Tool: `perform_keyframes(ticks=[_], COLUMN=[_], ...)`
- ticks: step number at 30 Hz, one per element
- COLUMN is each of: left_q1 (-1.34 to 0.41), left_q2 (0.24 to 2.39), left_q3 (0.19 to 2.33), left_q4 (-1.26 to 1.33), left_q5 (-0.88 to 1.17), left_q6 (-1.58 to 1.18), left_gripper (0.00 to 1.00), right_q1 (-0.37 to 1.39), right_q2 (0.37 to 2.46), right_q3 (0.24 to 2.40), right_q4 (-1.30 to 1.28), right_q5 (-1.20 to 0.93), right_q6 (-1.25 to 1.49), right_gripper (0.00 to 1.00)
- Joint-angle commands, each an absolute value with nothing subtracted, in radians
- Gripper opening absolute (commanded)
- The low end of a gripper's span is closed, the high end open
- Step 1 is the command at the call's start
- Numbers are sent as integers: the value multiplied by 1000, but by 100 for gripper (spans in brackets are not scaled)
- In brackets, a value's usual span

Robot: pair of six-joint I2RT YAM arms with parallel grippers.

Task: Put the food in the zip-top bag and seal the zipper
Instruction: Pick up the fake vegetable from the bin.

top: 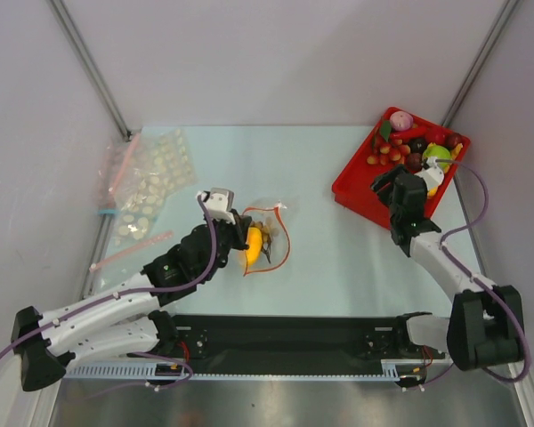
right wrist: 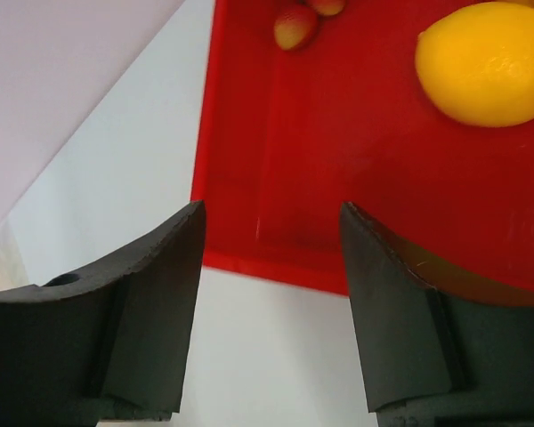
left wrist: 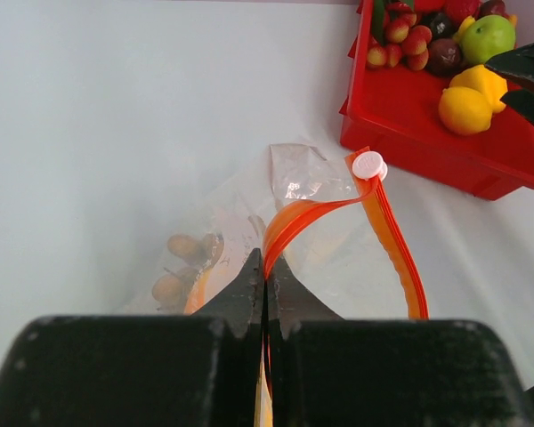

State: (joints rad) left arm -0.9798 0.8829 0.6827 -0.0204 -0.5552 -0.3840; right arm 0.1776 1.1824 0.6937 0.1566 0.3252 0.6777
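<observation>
Red tray [left wrist: 427, 158], orange zipper [left wrist: 399, 249], yellow lemon [right wrist: 489, 62]

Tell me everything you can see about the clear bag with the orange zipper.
The bag is small, clear, crinkly plastic, held up over the pale table. Its red-orange zipper strip loops open, with a white slider on it. The left gripper pinches the strip. Inside are brown nuts and an orange piece.

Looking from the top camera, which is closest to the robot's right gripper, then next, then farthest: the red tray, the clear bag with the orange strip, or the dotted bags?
From the right gripper:
1. red tray, right under it, at the right back of the table.
2. zip-top bag, over the middle of the table.
3. dotted bags, far over on the left side.
</observation>
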Motion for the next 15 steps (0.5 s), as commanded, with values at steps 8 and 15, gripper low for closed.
perform_keyframes(ticks=[8,15], left_q1=[-976,-976], left_q2=[932,960], left_q3=[704,730], left_q4=[8,-32], left_q5=[-598,-560], left_q6=[-399,-399], left_gripper=[0,0], right_q1=[19,-110], right_q2=[1574,1824], right_q3=[1029,1202], right_q4=[232,316], right_q5=[471,335], right_q6=[819,960], right_gripper=[81,73])
